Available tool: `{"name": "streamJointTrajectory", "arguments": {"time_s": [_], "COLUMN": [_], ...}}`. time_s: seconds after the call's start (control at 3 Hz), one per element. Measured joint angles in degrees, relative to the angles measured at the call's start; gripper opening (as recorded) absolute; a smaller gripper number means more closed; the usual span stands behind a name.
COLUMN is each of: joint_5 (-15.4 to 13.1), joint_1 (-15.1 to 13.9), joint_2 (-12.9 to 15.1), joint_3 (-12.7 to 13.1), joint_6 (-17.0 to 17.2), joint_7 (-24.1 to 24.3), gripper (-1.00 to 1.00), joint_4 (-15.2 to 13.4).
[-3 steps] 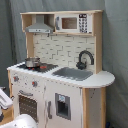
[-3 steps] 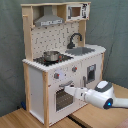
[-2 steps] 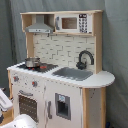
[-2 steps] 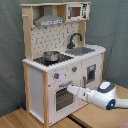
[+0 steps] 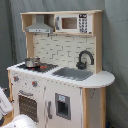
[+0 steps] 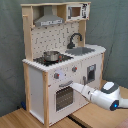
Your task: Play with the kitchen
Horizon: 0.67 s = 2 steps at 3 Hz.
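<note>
The kitchen is seen standing upright against a dark curtain, on a wooden floor in the second exterior view. It is taken as the landmark for all that follows.

On its top surface, a small metal pot sits on the stove; the sink lies beside the stove, with the black faucet behind it. Above the stove the grey hood is fixed; a toy microwave is set beside it, above the sink. The tiled back panel spans between counter level and the upper shelf.

On the front face, two knobs are mounted under the stove, and the oven door with its handle lies below them. The door appears closed.

The robot arm is extended toward the kitchen's front, its tip at the oven door, near the handle. This placement is judged to serve a pull on the handle or a reach for a knob; which one cannot be told. Whether contact is made cannot be told. The state of the jaws cannot be told: the end of the arm is not resolved against the white door.

In the first exterior view only a white part of the arm is visible, low in front of the kitchen.
</note>
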State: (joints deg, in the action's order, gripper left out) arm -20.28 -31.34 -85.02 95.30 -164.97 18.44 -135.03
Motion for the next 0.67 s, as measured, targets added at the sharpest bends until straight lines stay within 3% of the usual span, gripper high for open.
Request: {"name": "streamJointTrajectory", "arguments": {"time_s": [0.67], "joint_5": [-0.1], "joint_1": [3.2], "joint_2": [-0.6], "joint_3": [0.5], "joint_6": [0.3], "joint_7": [14.3], "gripper": [1.00], "joint_4": [-4.6]}}
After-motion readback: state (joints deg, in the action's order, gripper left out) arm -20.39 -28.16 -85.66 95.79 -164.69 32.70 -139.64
